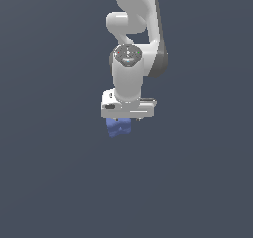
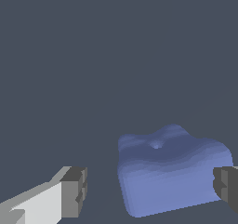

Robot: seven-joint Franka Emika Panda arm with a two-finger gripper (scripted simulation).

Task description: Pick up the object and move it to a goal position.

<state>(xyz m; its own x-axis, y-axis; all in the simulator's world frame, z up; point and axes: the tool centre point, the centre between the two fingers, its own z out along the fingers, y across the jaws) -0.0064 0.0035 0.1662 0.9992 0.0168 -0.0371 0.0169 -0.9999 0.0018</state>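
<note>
The object (image 1: 118,128) is a small blue-violet lumpy block with rounded edges. In the exterior view it lies directly under the white hand of my gripper (image 1: 124,120), slightly toward the exterior view's left. The wrist view shows the object (image 2: 169,172) mostly between my two dark fingertips. One fingertip (image 2: 74,190) stands well apart from the block, with bare floor in the gap. The other fingertip (image 2: 227,186) overlaps the block's right part in this view; I cannot tell whether it touches. My gripper (image 2: 149,190) is open but not yet lined up to straddle the block.
A plain dark grey-blue floor (image 1: 59,173) fills both views. The white arm (image 1: 133,29) comes down from the top of the exterior view. No other objects or marker show.
</note>
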